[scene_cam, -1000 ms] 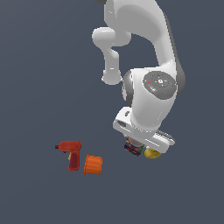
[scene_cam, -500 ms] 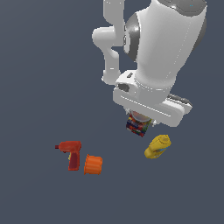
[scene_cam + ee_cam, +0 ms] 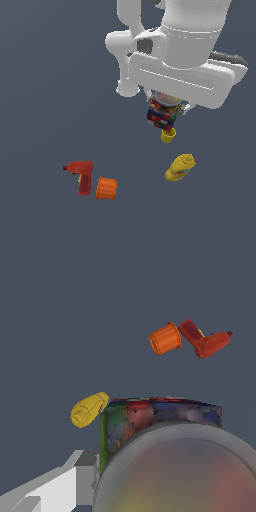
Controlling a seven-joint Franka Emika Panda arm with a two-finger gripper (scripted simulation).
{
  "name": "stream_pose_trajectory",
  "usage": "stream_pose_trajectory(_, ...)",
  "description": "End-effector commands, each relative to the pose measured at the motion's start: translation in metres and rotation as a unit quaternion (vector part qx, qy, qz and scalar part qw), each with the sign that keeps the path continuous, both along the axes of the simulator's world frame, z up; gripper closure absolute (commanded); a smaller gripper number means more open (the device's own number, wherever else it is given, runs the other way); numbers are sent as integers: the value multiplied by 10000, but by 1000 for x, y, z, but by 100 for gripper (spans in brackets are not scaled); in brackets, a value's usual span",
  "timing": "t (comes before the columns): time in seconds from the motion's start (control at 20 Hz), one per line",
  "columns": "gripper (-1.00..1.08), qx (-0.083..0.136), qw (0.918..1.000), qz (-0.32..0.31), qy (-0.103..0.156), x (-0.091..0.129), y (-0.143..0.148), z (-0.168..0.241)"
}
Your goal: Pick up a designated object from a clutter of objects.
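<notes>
The designated object, a small can [image 3: 161, 116] with a red, blue and dark label, hangs under the white hand, off the floor. My gripper [image 3: 165, 111] is shut on it, and the hand hides most of the fingers. In the wrist view the can's silvery top [image 3: 182, 471] and its label [image 3: 150, 416] fill the lower picture, with one pale finger [image 3: 57, 488] beside it. The rest of the clutter of objects lies on the floor below.
A small yellow cup [image 3: 168, 135] sits just below the can. A yellow bottle [image 3: 180, 167] [image 3: 89, 409] lies on its side. Toward the exterior view's left are a red toy drill [image 3: 80, 175] [image 3: 206, 342] and a ribbed orange cup [image 3: 106, 188] [image 3: 165, 339].
The arm has risen with the can in its grip, lifting it off the floor. The yellow bottle and the small yellow cup have come into view beneath it.
</notes>
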State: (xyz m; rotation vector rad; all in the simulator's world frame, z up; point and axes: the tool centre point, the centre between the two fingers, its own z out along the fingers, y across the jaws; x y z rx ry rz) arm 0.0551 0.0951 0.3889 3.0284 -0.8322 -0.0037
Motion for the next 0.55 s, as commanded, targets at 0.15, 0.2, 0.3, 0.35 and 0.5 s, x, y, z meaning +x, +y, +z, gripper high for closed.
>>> stream_pose_trajectory(0.15, 108, 1, 10000, 0, -10, -6, 0, 32)
stream_pose_trajectory(0.2, 108, 1, 10000, 0, -10, -7, 0, 35)
stream_pose_trajectory(0.3, 108, 1, 10000, 0, -14, -8, 0, 40)
stream_pose_trajectory(0.35, 108, 1, 10000, 0, -14, -8, 0, 42)
stream_pose_trajectory(0.5, 108, 1, 10000, 0, -14, -8, 0, 43)
